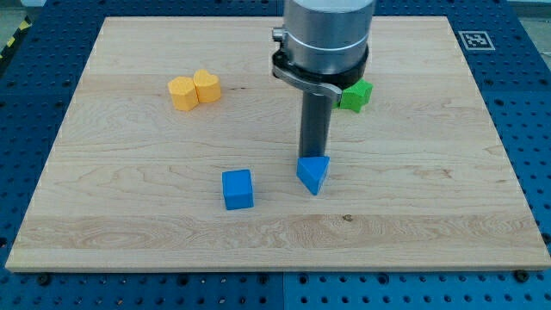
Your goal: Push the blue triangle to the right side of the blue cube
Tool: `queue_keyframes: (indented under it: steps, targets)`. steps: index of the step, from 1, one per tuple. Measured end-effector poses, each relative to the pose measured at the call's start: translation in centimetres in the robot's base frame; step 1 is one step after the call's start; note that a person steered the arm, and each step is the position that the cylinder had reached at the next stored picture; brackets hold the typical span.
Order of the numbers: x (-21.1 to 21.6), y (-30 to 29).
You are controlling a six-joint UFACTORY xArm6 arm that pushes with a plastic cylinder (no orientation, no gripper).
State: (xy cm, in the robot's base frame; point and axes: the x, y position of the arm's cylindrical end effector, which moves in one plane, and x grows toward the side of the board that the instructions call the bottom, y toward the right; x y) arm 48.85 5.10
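Blue triangular block (314, 175) is placed near the wooden counter's (413, 215) centre, just to the view's right of the blue cube (238, 189), a small gap between. My tip (314, 158) is set against the triangle's top edge. No fingers fitted, only a dark rod. Two yellow blocks (194, 89) and a green block (355, 95) are seen farther up.

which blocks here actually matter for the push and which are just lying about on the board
Part of the job:
- blue triangle, at the end of my tip
- blue cube, to the triangle's left in the view
- my tip, right behind the triangle's top edge

Just lying about:
- two yellow blocks, side by side at upper left
- green block, partly hidden behind the arm
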Motion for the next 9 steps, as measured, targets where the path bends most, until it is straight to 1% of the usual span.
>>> queue_keyframes:
  steps: [1,2,3,6,8,9]
  targets:
    - [0.6,2.0]
    - [1.4,2.1]
    - [3.2,2.2]
    - [3.3,2.2]
    - [3.4,-1.2]
    - [3.4,-1.3]
